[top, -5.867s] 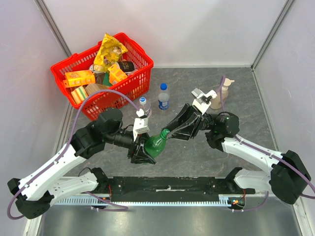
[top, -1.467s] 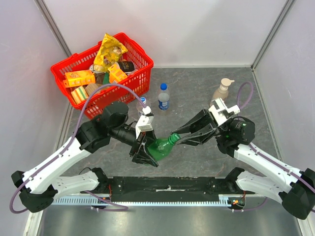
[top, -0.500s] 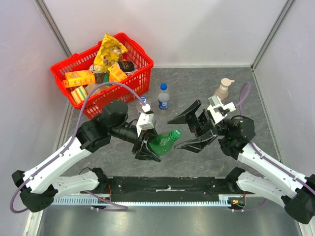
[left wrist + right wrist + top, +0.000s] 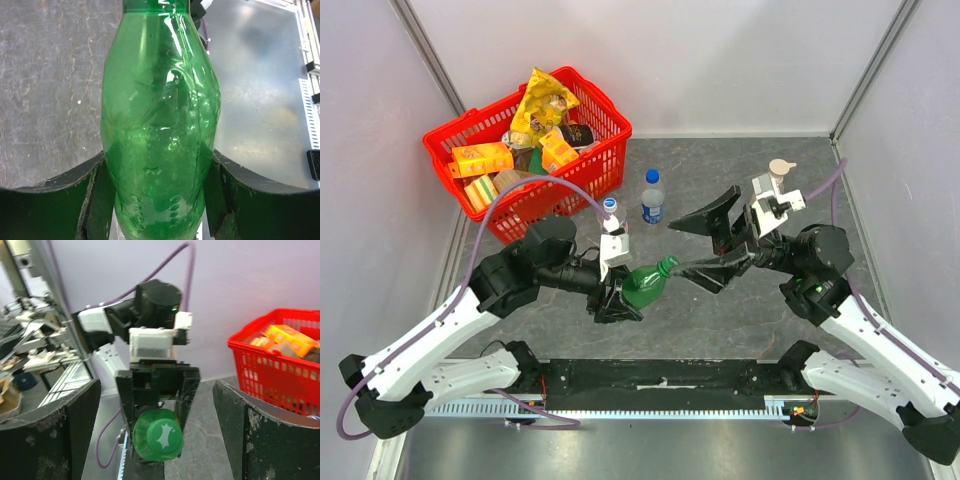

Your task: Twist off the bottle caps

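My left gripper (image 4: pixel 623 296) is shut on the body of a green bottle (image 4: pixel 642 285), which lies tilted with its neck pointing right. The green cap (image 4: pixel 667 264) sits on that neck. In the left wrist view the green bottle (image 4: pixel 160 120) fills the gap between the black fingers (image 4: pixel 97 200). My right gripper (image 4: pixel 680 250) stands wide open, its fingertips either side of the cap and clear of it. The right wrist view looks straight at the green cap (image 4: pixel 162 436) between the spread fingers (image 4: pixel 55 435). A blue-labelled bottle (image 4: pixel 653 200) and a clear bottle (image 4: pixel 610 212) stand upright behind, both with blue caps.
A red basket (image 4: pixel 590 165) full of packets sits at the back left, close behind the clear bottle. A beige pump dispenser (image 4: pixel 777 172) stands right behind my right wrist. Grey walls close in the table on both sides.
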Motion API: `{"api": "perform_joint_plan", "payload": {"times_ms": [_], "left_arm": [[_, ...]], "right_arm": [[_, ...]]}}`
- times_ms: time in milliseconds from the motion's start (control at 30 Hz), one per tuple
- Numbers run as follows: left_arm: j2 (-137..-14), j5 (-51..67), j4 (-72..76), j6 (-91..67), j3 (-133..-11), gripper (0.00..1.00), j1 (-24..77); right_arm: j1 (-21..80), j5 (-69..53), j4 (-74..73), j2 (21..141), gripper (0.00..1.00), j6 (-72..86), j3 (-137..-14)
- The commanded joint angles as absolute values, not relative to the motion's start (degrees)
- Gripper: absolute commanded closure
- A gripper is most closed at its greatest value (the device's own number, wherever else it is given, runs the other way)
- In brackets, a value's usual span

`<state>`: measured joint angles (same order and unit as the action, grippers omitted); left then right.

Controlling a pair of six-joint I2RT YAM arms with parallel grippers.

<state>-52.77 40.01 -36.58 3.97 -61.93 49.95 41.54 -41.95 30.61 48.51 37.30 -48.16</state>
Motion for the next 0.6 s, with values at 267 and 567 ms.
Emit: {"api": "perform_joint_plan", "payload": {"times_ms": [267,567], "left_arm": [[-53.1,21.1,-37.2,5.2,-59.9,0.66,50.0],[-53.7,7.8,-37.1,4.7,-58.5,0.68,50.0]], "right_arm": [[41.7,-16.3,9.0,51.3,0.02,35.2,-53.8],[41.7,-12.2,6.6,56.0,0.02,39.5,-54.1]]}}
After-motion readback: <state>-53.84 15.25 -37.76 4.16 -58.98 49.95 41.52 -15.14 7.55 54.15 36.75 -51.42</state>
